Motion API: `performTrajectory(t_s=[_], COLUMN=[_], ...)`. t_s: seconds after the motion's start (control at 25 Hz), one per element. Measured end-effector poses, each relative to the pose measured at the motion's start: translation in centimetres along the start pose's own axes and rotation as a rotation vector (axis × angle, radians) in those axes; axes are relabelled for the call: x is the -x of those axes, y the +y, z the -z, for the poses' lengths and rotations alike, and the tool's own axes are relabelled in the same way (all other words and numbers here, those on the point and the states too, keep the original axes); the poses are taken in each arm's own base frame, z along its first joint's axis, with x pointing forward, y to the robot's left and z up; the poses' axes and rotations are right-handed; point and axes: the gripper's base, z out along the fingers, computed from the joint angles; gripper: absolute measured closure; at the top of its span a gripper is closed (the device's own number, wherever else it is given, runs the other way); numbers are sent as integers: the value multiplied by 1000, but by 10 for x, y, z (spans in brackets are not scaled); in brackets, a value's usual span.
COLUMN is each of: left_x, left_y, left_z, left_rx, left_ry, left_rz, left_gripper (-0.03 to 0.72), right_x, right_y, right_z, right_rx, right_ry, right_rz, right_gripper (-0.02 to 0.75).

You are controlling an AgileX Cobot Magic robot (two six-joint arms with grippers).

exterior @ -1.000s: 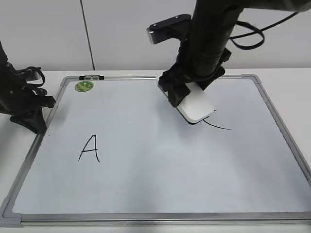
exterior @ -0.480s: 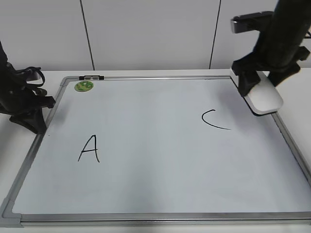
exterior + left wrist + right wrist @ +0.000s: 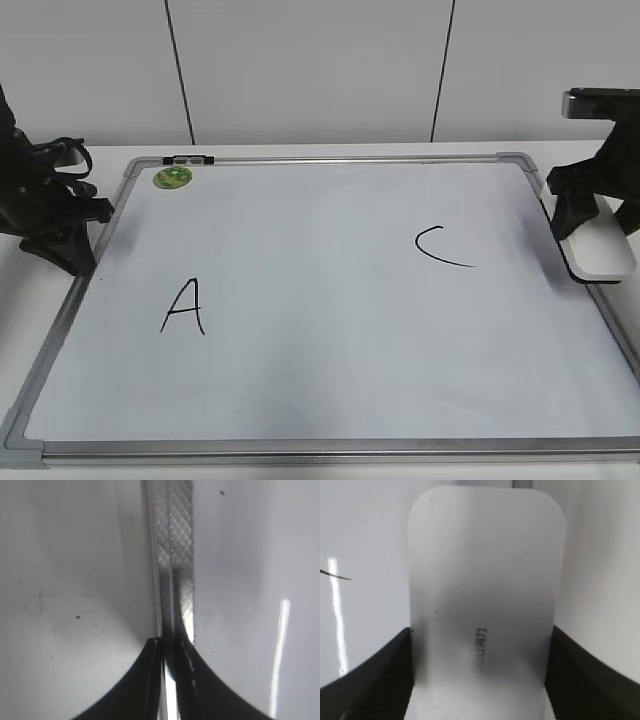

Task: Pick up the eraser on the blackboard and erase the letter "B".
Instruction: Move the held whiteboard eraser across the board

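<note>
While legible, perhaps: board (image 3: 330, 400) letters A (image 3: 184, 305), C (image 3: 441, 246)

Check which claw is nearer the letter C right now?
Right. The right claw, shut on the eraser, sits at the blackboard edge beside the C; the left claw is across the board.

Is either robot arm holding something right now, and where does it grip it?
The right end effector holds the eraser by its two long sides, near the middle. The left end effector holds nothing.

White eraser (image 3: 600, 251) sits over the blackboard's (image 3: 320, 445) right frame edge.
</note>
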Motion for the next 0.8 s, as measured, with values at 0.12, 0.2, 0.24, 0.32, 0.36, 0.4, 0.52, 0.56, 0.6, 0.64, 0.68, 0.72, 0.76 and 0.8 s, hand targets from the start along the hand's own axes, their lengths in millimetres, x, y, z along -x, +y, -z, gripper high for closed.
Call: performTrajectory(t_s=[0.12,0.2,0.24,0.32,0.36,0.4,0.52,0.56,0.6,0.64,0.68,0.72,0.76,0.8], left_x=[0,0,0,0,0,0,0,0,0,0,0,0,0,0], left_y=[0,0,0,0,0,0,0,0,0,0,0,0,0,0], left_z=[0,0,0,0,0,0,0,0,0,0,0,0,0,0], left_rx=[0,0,0,0,0,0,0,0,0,0,0,0,0,0], left_ry=[0,0,0,2,2,2,1,1,1,0,0,0,0,0], left_rz=[0,0,0,-2,-2,-2,-2,-2,-2,-3,-3,-3,-3,-3], left_gripper=[617,616,615,615,615,615,615,614,614,614,614,614,613,613], right_x=[2,4,4,6,6,6,7,6,6,6,6,6,6,7], right_y=[-1,-1,-1,-2,-2,-2,-3,-3,-3,-3,-3,-3,-4,-4], right_z=[-5,-11,-15,-21,-24,-27,-36,-38,-41,-44,-46,-48,-49,-49], right_rx=[4,9,11,9,9,9,9,9,10,10,10,10,10,9], right_ry=[-14,-17,-15,-20,-16,-11,-3,1,10,15,18,20,17,11], right_rz=[3,5,7,10,9,11,9,9,9,8,8,7,8,8], right_gripper=[197,197,197,196,196,196,196,195,193,192,186,178,169,156])
